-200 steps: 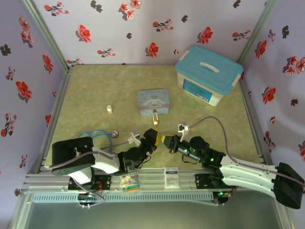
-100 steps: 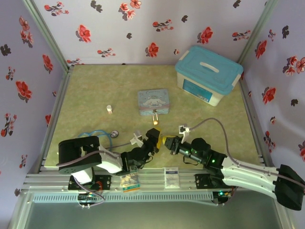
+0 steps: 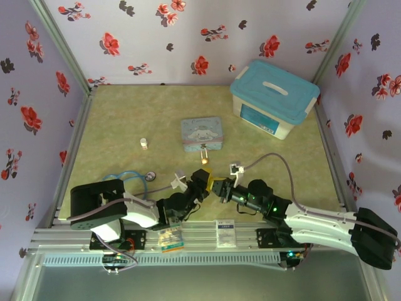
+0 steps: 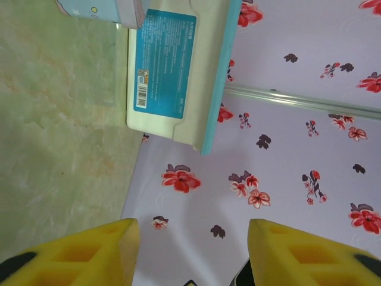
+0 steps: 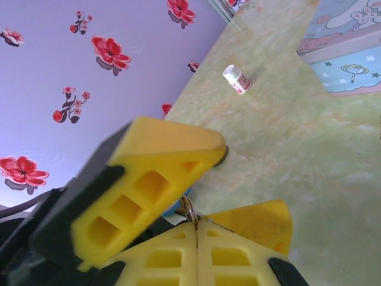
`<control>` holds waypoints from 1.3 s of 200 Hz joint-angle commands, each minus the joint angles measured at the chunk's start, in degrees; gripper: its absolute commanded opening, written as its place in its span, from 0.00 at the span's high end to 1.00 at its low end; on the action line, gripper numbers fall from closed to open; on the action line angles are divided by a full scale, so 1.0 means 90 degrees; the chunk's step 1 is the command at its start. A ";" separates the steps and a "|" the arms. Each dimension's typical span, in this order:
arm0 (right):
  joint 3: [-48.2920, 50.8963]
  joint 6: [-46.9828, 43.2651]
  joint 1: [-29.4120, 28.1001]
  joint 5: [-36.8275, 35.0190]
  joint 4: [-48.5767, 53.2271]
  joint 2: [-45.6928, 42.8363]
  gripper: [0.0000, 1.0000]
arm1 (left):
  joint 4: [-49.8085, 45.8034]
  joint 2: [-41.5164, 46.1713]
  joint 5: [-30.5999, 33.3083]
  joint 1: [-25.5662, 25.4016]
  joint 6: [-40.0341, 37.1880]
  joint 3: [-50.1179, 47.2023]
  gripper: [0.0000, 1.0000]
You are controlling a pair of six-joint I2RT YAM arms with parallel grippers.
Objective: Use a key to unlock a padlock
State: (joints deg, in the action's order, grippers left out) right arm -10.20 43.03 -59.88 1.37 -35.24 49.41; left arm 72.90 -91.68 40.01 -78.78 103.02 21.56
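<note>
One padlock [image 3: 204, 160] lies on the table [image 3: 125, 119], just in front of the near edge of the tin [image 3: 202, 133]. Its thin shackle points toward the tin. Neither gripper touches it.

The key [image 5: 188, 208] is held by the right gripper [image 3: 217, 186], which sits on the near side of the padlock and close to it. In the right wrist view the two yellow fingers [image 5: 166, 259] are pressed together along their whole seam. A thin metal loop sticks out at the top of the seam, and the rest of the key is hidden between the pads.

The left gripper [image 3: 200, 180] sits immediately to the left of the right gripper, tip to tip with it. In the left wrist view its yellow fingers [image 4: 77, 250] stand well apart, with small dark parts showing between them at the bottom edge. One of these fingers appears in the right wrist view just above the key's loop. Contact between them cannot be determined.

A small white bottle [image 3: 145, 143] stands left of the tin, well apart from it. A round disc [image 3: 150, 176] with a blue tube [image 3: 128, 175] lies near the left arm. A box [image 3: 274, 97] with a blue lid occupies the far right corner.
</note>
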 commanded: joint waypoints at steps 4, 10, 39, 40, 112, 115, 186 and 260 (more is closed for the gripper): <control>0.0150 -0.0039 0.0012 -0.0011 0.0126 -0.0278 1.00 | 0.0183 0.0121 0.0193 0.0033 -0.0127 -0.0076 0.55; 0.0162 -0.0040 0.0007 -0.0041 0.0203 -0.0363 1.00 | 0.0181 0.0109 0.0204 0.0024 -0.0123 -0.0072 0.56; 0.0234 -0.0002 0.0012 -0.0234 0.0571 -0.0690 1.00 | 0.0188 0.0122 0.0232 0.0025 -0.0198 -0.0091 0.58; 0.0234 0.0001 0.0012 -0.0237 0.0574 -0.0697 1.00 | 0.0184 0.0115 0.0232 0.0034 -0.0197 -0.0091 0.58; 0.0308 0.0063 0.0012 -0.0455 0.0713 -0.0844 1.00 | 0.0181 0.0184 0.0174 0.0031 -0.0387 -0.0052 0.75; 0.0310 0.0063 0.0010 -0.0450 0.0713 -0.0848 1.00 | 0.0180 0.0186 0.0174 0.0032 -0.0383 -0.0057 0.75; 0.0352 0.0020 0.0012 -0.0524 0.1149 -0.1306 0.88 | 0.0163 0.0312 0.0197 0.0040 -0.0907 -0.0137 1.00; 0.0337 0.0594 0.1524 0.2109 0.0986 -0.2674 0.16 | -0.3013 0.2591 -0.0993 0.0380 -0.3909 0.0301 1.00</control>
State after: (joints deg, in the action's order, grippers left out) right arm -7.60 44.10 -51.07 6.22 -20.10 24.88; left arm 62.39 -75.81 36.21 -75.75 81.97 19.88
